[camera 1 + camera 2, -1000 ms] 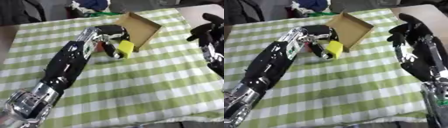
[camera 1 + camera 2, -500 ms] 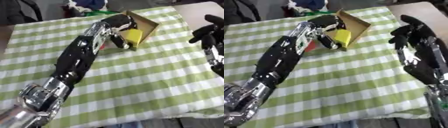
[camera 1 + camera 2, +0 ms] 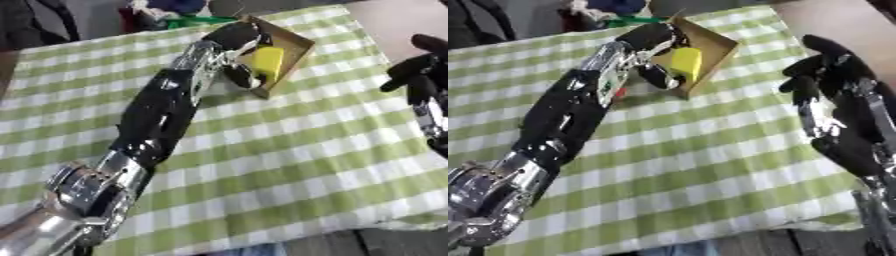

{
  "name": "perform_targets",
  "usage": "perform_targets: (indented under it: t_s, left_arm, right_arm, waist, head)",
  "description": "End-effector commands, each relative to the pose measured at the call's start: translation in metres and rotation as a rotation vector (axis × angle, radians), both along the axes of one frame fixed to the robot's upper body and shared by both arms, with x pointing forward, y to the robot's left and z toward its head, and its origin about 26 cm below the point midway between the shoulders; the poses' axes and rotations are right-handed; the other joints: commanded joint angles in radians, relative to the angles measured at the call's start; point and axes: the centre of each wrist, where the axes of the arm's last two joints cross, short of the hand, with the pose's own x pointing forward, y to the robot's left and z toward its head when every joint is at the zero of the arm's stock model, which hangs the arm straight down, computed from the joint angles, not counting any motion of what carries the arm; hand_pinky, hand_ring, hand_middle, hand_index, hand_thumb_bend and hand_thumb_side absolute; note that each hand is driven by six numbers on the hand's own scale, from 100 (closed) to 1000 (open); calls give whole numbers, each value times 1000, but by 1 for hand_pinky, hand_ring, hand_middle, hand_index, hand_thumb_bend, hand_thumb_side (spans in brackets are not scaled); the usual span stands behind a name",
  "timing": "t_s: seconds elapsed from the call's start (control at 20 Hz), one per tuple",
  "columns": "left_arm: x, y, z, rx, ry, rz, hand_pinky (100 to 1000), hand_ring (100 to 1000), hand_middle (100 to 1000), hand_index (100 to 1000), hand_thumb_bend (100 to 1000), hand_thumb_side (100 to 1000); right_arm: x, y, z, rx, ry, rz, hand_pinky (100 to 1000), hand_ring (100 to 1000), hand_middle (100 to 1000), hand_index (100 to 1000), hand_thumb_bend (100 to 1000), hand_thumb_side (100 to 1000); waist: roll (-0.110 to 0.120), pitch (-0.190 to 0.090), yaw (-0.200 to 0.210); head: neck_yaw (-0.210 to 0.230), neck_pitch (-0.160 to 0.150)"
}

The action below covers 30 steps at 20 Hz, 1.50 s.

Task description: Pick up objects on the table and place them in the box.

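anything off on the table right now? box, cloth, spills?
Box sits skewed to the cloth's stripes, corner toward the camera. Left hand holds a yellow object at its near rim, partly inside. No spill or damage visible. Right hand idles at the right, fingers up.

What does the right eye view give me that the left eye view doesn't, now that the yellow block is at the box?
Only the right eye view shows the right robot hand nearly whole, fingers relaxed, with its forearm running down the right edge, and a small red patch beside the left arm. Only the left eye view shows more checked cloth right of the box, with the right robot hand cut at the frame edge. Both show the left robot hand holding the yellow block over the open cardboard box.
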Motion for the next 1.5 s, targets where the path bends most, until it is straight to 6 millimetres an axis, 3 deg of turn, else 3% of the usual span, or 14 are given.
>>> perform_targets:
  t_s: [0.05,0.25,0.55,0.95,1.25,1.5]
  left_arm:
    - [3,6,18,3,-55,21,761,738,683,798,388,209]
    - [3,6,20,-7,-85,29,765,753,737,851,458,252]
    - [2,8,20,-5,-112,39,774,761,761,866,478,270]
    - [0,35,48,-27,-157,92,763,719,729,861,497,315]
    - [3,64,43,29,-34,205,789,732,746,872,565,355]
    - [7,81,34,56,148,283,796,729,746,871,592,372]
  right_arm:
    - [-1,-1,8,-11,-32,4,817,591,624,915,100,513]
    - [-2,-1,8,-11,-33,3,817,591,624,915,100,513]
    - [-1,-1,7,-11,-31,0,816,591,624,915,100,514]
    - [-2,-5,1,-4,-9,-23,816,591,625,915,100,516]
    - [-2,-7,-4,-1,9,-35,817,591,625,915,100,517]
    - [-2,-9,-7,1,18,-43,817,591,626,915,100,516]
  waist:
    - [-5,-12,-1]
    - [-5,-9,-4]
    - [-6,-11,-5]
    - [-22,-30,43]
    - [-27,-49,95]
    - [-29,-60,111]
  head:
    - [0,-12]
    - [-1,-14]
    - [-3,-11]
    - [-21,7]
    - [-38,18]
    - [-43,18]
